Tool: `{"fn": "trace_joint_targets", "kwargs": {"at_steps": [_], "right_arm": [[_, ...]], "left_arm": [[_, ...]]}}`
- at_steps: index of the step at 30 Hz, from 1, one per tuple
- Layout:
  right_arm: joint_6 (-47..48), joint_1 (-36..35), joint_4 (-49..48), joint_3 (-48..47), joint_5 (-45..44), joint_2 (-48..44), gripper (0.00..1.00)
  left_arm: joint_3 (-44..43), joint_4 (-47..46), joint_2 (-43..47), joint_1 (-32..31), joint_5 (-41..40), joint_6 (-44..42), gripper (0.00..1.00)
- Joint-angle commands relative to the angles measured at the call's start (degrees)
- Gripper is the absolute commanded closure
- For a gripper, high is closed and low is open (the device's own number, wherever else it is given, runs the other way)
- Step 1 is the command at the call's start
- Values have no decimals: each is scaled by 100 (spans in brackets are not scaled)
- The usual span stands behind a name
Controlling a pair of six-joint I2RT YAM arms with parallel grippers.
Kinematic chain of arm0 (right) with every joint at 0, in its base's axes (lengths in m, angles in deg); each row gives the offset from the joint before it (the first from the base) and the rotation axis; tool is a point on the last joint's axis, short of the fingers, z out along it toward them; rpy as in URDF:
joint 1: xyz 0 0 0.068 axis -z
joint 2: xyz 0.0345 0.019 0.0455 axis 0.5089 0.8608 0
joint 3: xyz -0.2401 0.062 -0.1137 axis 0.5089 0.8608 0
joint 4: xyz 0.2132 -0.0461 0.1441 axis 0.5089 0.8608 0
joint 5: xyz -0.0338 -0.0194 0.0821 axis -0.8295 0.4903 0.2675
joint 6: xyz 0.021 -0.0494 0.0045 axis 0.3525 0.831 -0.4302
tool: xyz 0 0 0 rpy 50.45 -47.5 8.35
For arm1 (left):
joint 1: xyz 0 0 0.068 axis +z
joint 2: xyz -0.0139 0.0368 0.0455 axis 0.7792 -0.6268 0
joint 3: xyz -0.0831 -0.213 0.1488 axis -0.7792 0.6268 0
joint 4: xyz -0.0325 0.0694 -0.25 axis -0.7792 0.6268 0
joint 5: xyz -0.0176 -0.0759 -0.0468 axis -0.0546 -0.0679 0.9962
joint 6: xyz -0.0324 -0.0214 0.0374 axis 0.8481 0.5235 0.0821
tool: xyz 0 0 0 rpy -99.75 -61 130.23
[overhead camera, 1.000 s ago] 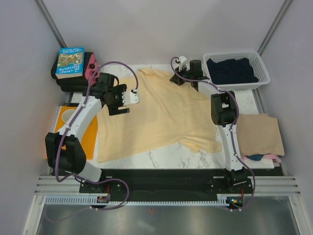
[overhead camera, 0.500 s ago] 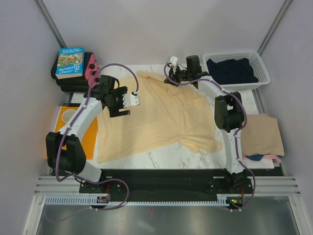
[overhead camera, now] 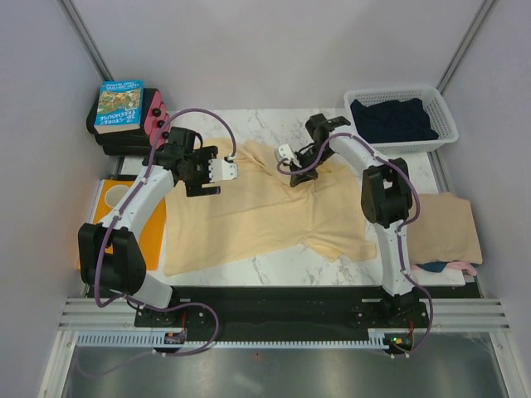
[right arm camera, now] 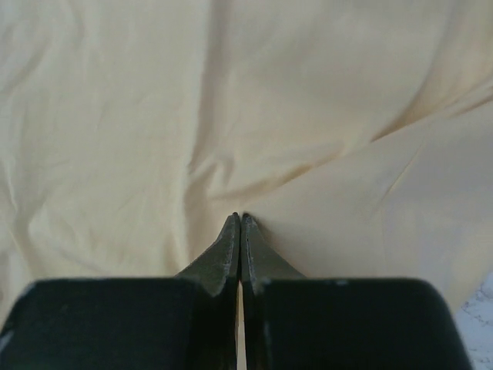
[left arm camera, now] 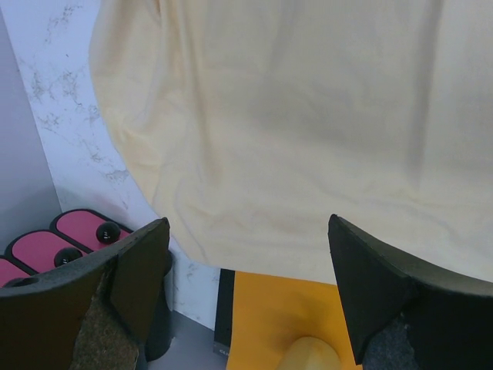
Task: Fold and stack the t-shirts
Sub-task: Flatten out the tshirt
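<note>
The large pale yellow t-shirt lies spread on the marble table. Its far edge is folded over toward the middle. My right gripper is shut on that folded edge, and the jaws pinch yellow cloth in the right wrist view. My left gripper is open and empty, above the shirt's far left edge. A folded tan t-shirt lies at the right, with a pink one and a bit of dark cloth under it. A dark navy t-shirt is in the white basket.
A flat orange sheet lies under the shirt's left side and also shows in the left wrist view. A book sits on a black box with pink drawers at the far left. Grey walls close in at the left, right and back.
My right gripper has pulled the shirt's far edge from the back of the table toward the middle, folding it over. My left gripper has barely moved.
</note>
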Motion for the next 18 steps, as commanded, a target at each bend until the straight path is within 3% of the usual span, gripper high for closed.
{"fn": "trace_joint_targets", "kwargs": {"at_steps": [1, 2, 3, 5, 6, 8, 10, 11, 12, 13, 14, 15, 18], "right_arm": [[1512, -113, 1900, -338, -143, 4, 94], [1477, -122, 1901, -338, -178, 5, 77], [1416, -113, 1875, -373, -152, 5, 53], [969, -96, 1787, -697, 22, 100, 42], [689, -34, 1491, -846, 180, 145, 42], [-899, 141, 789, -1129, 708, 198, 42], [-2392, 264, -958, -999, 998, 163, 43], [-3896, 378, -1652, -876, 1008, 137, 43], [-4581, 440, -3042, -752, 965, 119, 43], [-5127, 484, -3613, -621, 903, 154, 42], [-6029, 572, -4045, -663, 798, 337, 41], [-6360, 607, -4598, -768, 754, 486, 41], [-7369, 713, -4822, -1942, 762, 1347, 41]], "left_arm": [[-87, -172, 39, -27, 267, -282, 10], [-96, -172, 39, -27, 267, -291, 10], [-96, -172, 30, -27, 276, -291, 10], [-79, -172, 47, -27, 285, -274, 10], [-61, -172, 48, -27, 285, -265, 10], [-17, -172, 91, -18, 302, -274, 10], [-8, -172, 100, -27, 320, -265, 10], [-17, -172, 100, -36, 320, -248, 10], [-17, -172, 100, -36, 320, -239, 10], [-17, -164, 100, -27, 329, -221, 10], [-17, -172, 100, -36, 320, -212, 10], [-17, -172, 100, -36, 311, -212, 10], [-34, -172, 100, -45, 303, -195, 10]]}}
